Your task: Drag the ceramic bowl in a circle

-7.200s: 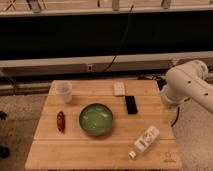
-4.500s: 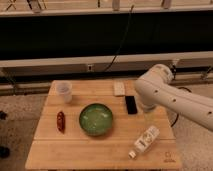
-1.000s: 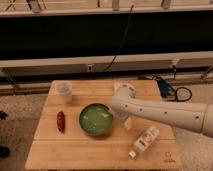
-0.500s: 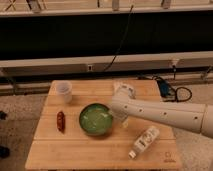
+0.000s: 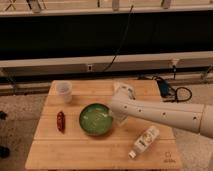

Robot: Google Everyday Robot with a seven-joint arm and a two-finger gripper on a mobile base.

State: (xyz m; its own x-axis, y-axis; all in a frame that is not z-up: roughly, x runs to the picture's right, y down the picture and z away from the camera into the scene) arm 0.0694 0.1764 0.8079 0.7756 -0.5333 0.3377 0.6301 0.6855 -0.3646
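The ceramic bowl [image 5: 96,119] stands upright a little left of the middle of the wooden worktop [image 5: 75,156], with its pale green inside open to the camera. At its right rim is the claw [image 5: 119,116], low and very close to the bowl; most of it is hidden under the arm, so I cannot tell if it is wide or narrow, or if it touches the rim. The white arm [image 5: 165,114] comes in from the right side, across the worktop. Left of the bowl, apart from it, lies a small red object [image 5: 61,121]. A translucent cup [image 5: 64,91] stands near the back left corner. A white bottle [image 5: 144,141] lies on its side at the front right
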